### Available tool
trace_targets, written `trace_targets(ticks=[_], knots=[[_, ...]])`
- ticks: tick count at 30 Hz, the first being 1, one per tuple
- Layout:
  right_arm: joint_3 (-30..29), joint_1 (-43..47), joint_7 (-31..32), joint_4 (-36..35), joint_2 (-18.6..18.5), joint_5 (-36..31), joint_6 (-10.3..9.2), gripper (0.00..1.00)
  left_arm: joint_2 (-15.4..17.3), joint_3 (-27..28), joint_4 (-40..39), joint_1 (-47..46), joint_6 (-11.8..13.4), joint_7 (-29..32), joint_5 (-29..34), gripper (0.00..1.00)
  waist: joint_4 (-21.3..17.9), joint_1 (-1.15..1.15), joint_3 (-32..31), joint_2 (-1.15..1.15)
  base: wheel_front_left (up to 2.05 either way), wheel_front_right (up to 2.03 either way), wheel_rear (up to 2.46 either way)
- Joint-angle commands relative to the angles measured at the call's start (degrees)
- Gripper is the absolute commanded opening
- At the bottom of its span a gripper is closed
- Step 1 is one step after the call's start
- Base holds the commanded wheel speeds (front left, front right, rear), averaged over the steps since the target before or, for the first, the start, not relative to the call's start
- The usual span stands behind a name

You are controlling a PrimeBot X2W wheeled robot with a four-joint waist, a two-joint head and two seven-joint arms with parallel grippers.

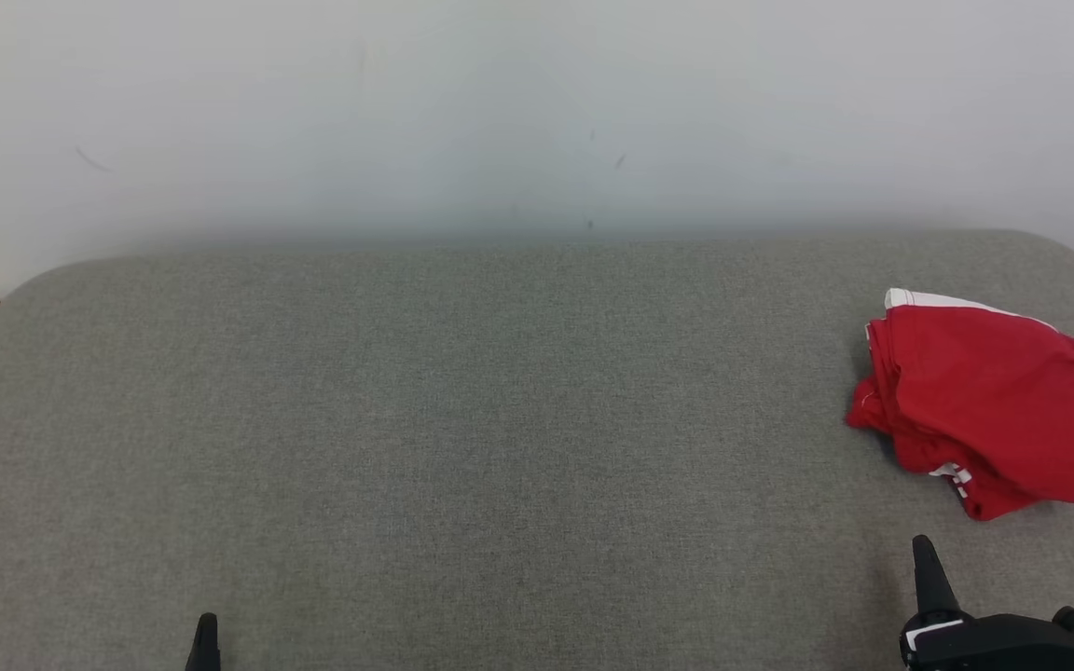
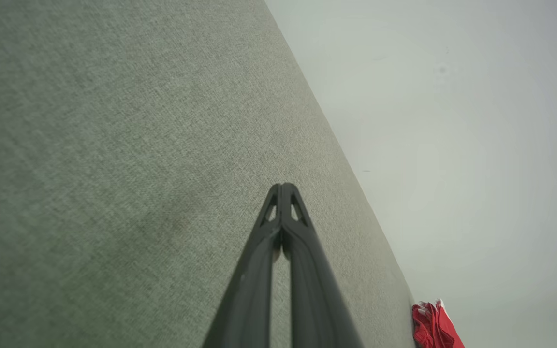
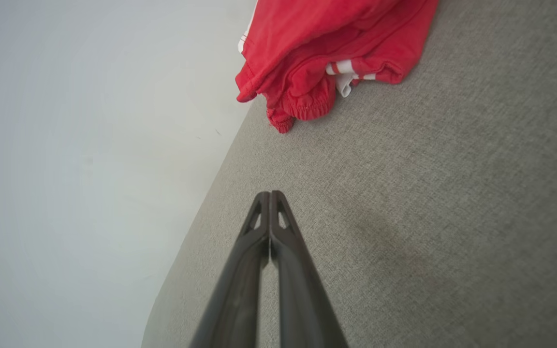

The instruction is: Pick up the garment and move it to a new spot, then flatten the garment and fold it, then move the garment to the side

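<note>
A crumpled red garment (image 1: 994,410) with white trim lies bunched at the right end of the grey padded surface (image 1: 462,419), close to its far right corner and running out of the head view at the right edge. The right hand (image 1: 927,568) sits near it, just short of the cloth and not touching; its two dark fingers are pressed together with nothing between them. The left hand (image 1: 207,638) is well apart at the lower left, its fingers likewise closed tight and empty. A pale wall (image 1: 537,112) rises behind the padded surface.
</note>
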Motion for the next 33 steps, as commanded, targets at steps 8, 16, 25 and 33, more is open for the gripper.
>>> trace_targets(ticks=[8, 16, 25, 33], knots=[[-1.24, -1.17, 1.54, -1.06, 0.2, 6.22, 0.01, 0.0, 0.38, 0.7, -0.67, -1.45, -0.62, 1.49, -5.95, 0.0, 0.39, 0.0, 0.11, 0.0, 0.0, 0.0, 0.0], [-2.16, -1.5, 2.84, -1.28, 0.37, 11.03, 0.01, 0.0, 0.41, 0.98, -0.78, -1.78, -1.18, 2.58, -10.55, 0.0, 0.77, 0.0, 0.22, 0.0, 0.0, 0.0, 0.0], [-3.12, -1.52, 4.13, -1.53, 0.54, 16.19, 0.01, 0.0, 0.43, 1.35, -0.88, -2.03, -1.62, 3.83, -15.35, 0.0, 1.19, 0.0, 0.34, 0.0, 0.0, 0.0, 0.0], [-3.9, -1.83, 5.24, -1.77, 0.69, 20.44, 0.02, 0.0, 0.45, 1.66, -0.97, -2.35, -1.94, 4.8, -19.28, 0.0, 1.57, 0.0, 0.44, 0.0, 0.0, 0.0, 0.0]])
